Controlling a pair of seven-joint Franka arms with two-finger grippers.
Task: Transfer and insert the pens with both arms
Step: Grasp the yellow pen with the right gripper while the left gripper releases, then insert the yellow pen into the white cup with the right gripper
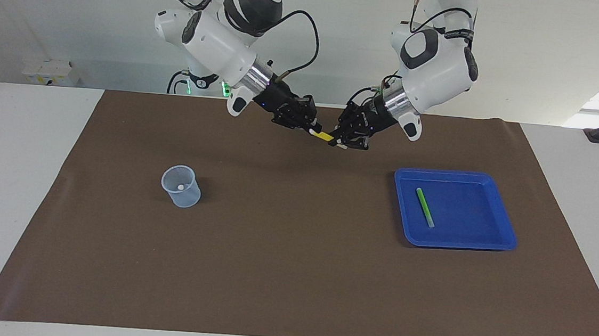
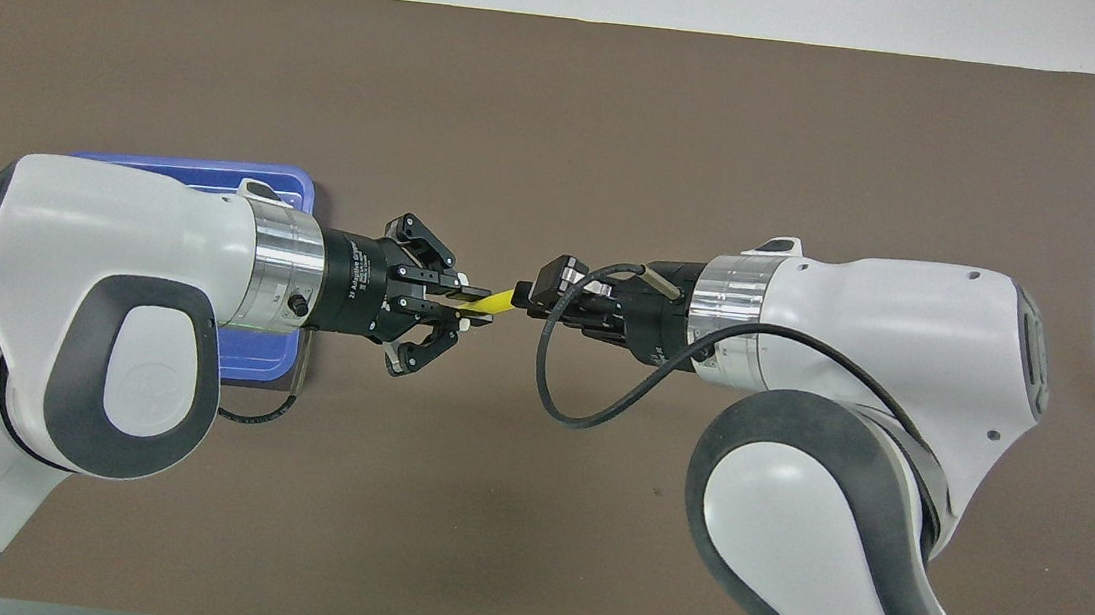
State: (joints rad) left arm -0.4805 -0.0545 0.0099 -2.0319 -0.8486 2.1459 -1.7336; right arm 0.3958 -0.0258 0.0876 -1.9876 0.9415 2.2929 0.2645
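Note:
The yellow pen (image 1: 325,136) hangs in the air over the brown mat, between the two grippers. My left gripper (image 1: 343,141) is shut on one end of it. My right gripper (image 1: 308,126) is at its other end. In the overhead view the yellow pen (image 2: 498,303) bridges the left gripper (image 2: 466,302) and the right gripper (image 2: 533,301). The green pen (image 1: 425,207) lies in the blue tray (image 1: 486,241). The purple pen does not show as such. A small whitish thing (image 1: 181,186) sits inside the clear cup (image 1: 181,185).
The brown mat (image 1: 291,274) covers most of the table. The cup stands toward the right arm's end and the tray toward the left arm's end. In the overhead view the left arm covers most of the tray (image 2: 288,184) and the right arm hides the cup.

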